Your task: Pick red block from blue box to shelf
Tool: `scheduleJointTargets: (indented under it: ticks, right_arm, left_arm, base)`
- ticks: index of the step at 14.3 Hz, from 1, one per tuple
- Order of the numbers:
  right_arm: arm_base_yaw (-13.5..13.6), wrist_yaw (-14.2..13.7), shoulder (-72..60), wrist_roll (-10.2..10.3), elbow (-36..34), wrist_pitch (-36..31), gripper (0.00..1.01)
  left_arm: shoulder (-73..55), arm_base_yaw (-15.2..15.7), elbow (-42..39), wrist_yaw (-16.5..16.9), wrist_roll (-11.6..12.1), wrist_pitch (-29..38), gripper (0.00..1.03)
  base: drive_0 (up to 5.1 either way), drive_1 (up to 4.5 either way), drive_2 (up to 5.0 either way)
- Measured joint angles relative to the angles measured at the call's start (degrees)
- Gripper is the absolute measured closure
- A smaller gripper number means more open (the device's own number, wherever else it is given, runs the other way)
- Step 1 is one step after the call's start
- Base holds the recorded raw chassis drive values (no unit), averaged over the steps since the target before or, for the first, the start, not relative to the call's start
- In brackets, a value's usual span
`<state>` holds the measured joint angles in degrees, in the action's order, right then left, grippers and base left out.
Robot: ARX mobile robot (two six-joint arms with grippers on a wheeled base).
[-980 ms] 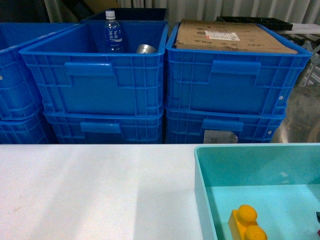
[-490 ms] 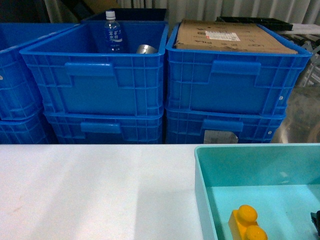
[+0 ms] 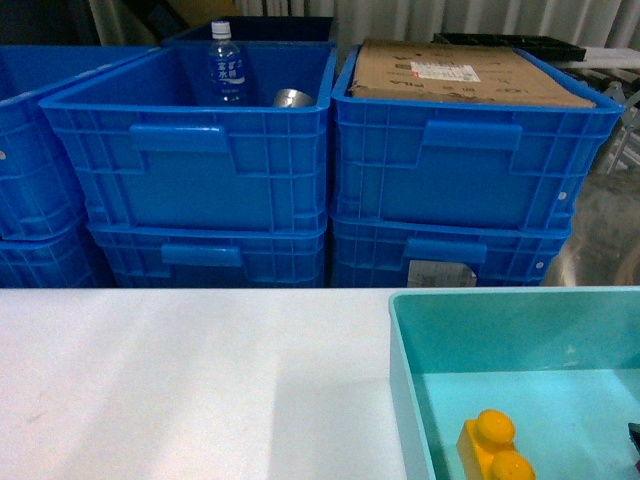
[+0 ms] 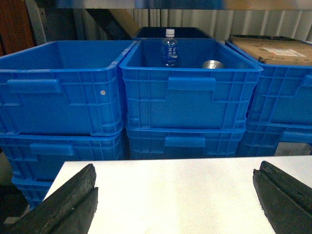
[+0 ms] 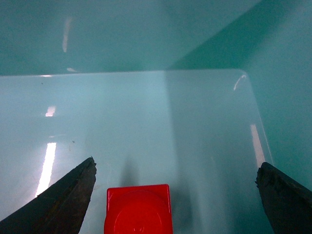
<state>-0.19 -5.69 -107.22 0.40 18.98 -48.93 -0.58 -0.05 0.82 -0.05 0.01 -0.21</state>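
Hovering wide open inside the blue box [image 5: 146, 44], right gripper [image 5: 175, 195] is lining up the grab w/ red block [image 5: 138, 208] between fingers, nearer left one; next it needs lowering, then closing.

The left gripper [image 4: 175, 204] is spread wide; its two dark fingers sit in the lower left and lower right corners of the left wrist view. The right gripper [image 5: 175, 200] is also spread wide, with dark fingers [image 5: 63, 200] in both lower corners of its view.
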Motion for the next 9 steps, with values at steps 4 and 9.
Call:
scheduleJointTargets:
  ticks: [4,9]
  right_arm:
    - [0.57,-0.22,-4.22,0.22,-0.02,-3.98,0.59]
    - [0.55,1.03,-5.2,0.09,-0.35,-6.16,0.71]
  left_arm:
    - [0.0,0.0,0.0,0.02,0.0,-0.02,0.05]
    - [0.0,0.0,0.0,0.0,0.0,0.0,0.05]
  base:
    - [0.0,0.0,0.0]
    - [0.0,0.0,0.0]
